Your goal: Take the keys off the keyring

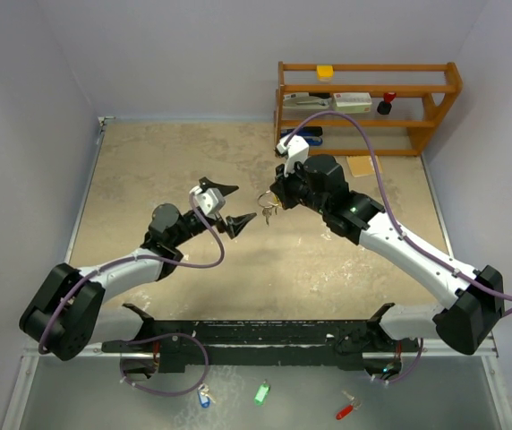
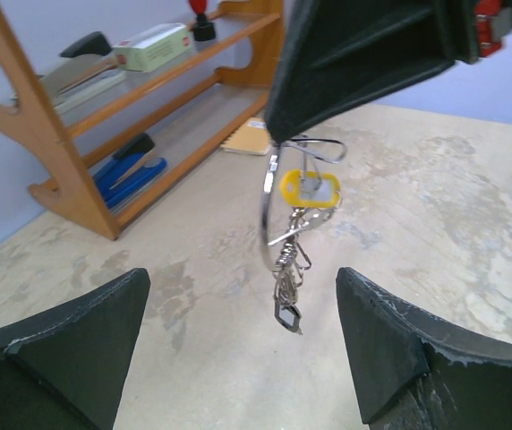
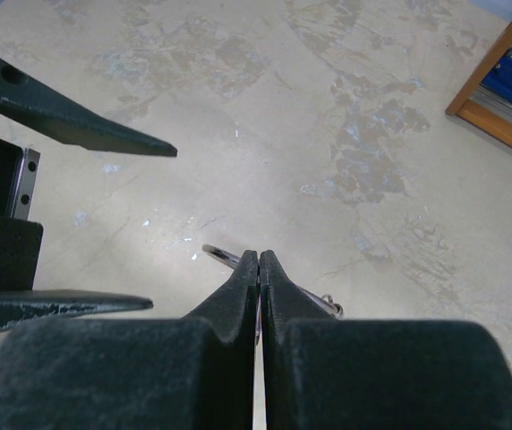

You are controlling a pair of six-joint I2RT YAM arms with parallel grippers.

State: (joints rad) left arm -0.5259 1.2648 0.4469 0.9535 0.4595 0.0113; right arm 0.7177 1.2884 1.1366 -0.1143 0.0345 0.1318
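Keyring [image 2: 264, 224]: a thin silver wire loop at frame centre in the left wrist view, hanging edge-on, clear of the table [image 2: 471, 233] beneath. Its top is pinched in my right gripper [image 2: 278, 125], whose jaws are pressed fully together, with no gap between them in the right wrist view. There only short ends of the ring [image 3: 221, 254] show, one on either side of the tips of that gripper [image 3: 259, 260].

The keys [image 2: 289, 269] dangle below the ring in a tight bunch. A yellow-headed key [image 2: 311, 189] sits highest and a small dark-headed key [image 2: 287, 315] lowest.

My left gripper [image 2: 241, 282] is spread wide and holds nothing. Its two fingers [image 2: 68, 349] fill the lower corners, and the bunch hangs in the gap ahead of them, touching neither.

In the top view the ring [image 1: 265, 204] is at centre. The left gripper [image 1: 241, 203] is just beside it on the left, and the right gripper [image 1: 274, 199] holds it from the right. Bare tabletop [image 1: 166, 161] lies open all around. The wooden rack [image 1: 368, 98] stands along the upper right edge, well apart. Blue [image 1: 204, 396], green [image 1: 261, 392] and red [image 1: 347, 410] tagged keys lie along the bottom edge.
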